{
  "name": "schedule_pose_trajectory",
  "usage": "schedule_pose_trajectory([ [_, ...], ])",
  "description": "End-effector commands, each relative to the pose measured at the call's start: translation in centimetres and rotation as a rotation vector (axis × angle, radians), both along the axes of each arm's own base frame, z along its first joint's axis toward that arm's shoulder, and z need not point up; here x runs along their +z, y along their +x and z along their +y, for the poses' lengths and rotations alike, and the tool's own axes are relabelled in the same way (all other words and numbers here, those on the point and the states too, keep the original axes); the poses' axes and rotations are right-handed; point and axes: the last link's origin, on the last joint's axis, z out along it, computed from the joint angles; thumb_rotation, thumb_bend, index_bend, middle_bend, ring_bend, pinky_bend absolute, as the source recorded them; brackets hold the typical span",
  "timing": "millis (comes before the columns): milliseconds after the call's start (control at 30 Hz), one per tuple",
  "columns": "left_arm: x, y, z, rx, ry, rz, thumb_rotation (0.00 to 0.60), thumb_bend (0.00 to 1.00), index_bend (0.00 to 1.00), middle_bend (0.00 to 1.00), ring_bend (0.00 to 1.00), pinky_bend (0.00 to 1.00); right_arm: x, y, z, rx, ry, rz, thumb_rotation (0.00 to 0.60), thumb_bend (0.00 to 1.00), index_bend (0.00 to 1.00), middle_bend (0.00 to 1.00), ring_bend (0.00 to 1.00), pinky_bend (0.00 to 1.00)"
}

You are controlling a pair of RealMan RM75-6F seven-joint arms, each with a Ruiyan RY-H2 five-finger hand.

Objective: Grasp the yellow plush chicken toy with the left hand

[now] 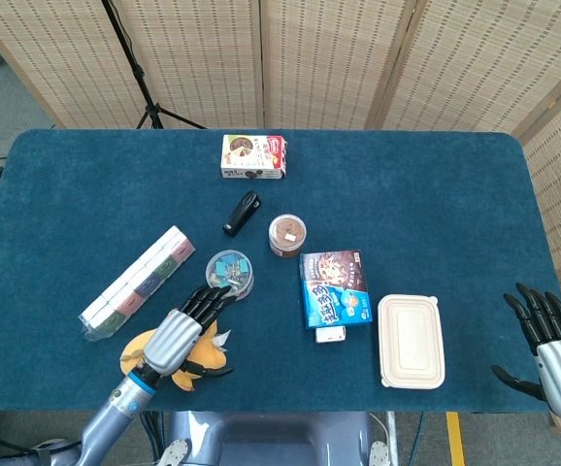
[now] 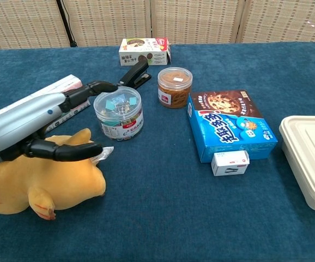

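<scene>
at the surface's [image 1: 67, 214] near left edge the yellow plush chicken toy [image 2: 43, 183] lies flat. left hand [image 2: 24, 125] hovers over it, fingers [image 2: 84, 94] spread, gripping nothing. right hand [image 1: 552, 345] sits well apart at the far right, fingers spread.

The blue surface [image 1: 436, 194] carries a plush chicken [image 1: 141, 347] near left, tissue packs [image 1: 135, 282], clip tub [image 1: 230, 271], stapler [image 1: 243, 213], jar [image 1: 287, 235], cookie box [image 1: 334, 288], white container [image 1: 412, 341].
</scene>
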Motion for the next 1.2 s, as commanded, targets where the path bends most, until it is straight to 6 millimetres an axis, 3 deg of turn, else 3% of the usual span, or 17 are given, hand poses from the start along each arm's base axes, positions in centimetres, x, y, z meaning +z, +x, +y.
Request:
schedule_pose_trajectory([
  [33, 1.0, -2.4, -0.7, 0.012, 0.002, 0.013, 0.109, 0.0, 0.0, 0.0, 0.0, 0.0, -0.1, 0.0, 0.0, -0.001, 0.003, 0.0, 0.6, 0.0, 0.0, 0.0, 0.0, 0.0],
  [267, 0.5, -4.1, -1.6, 0.067, -0.023, -0.006, 0.109, 0.0, 0.0, 0.0, 0.0, 0.0, -0.3, 0.1, 0.1, 0.002, 0.013, 0.002, 0.6, 0.0, 0.0, 0.0, 0.0, 0.0],
  [600, -1.3, -5.4, -1.0, 0.132, -0.022, 0.02, 0.107, 0.0, 0.0, 0.0, 0.0, 0.0, 0.0, 0.0, 0.0, 0.0, 0.008, -0.006, 0.6, 0.0, 0.0, 0.0, 0.0, 0.0],
  [867, -3.6, -3.8, 0.3, 0.112, -0.052, 0.037, 0.099, 0.0, 0.0, 0.0, 0.0, 0.0, 0.0, 0.0, 0.1, 0.001, 0.007, -0.005, 0.6, 0.0, 0.0, 0.0, 0.0, 0.0],
  [1200, -4.3, -1.1, 1.1, 0.034, -0.037, 0.056, 0.098, 0.0, 0.0, 0.0, 0.0, 0.0, 0.0, 0.0, 0.1, -0.002, 0.007, -0.004, 0.6, 0.0, 0.0, 0.0, 0.0, 0.0],
])
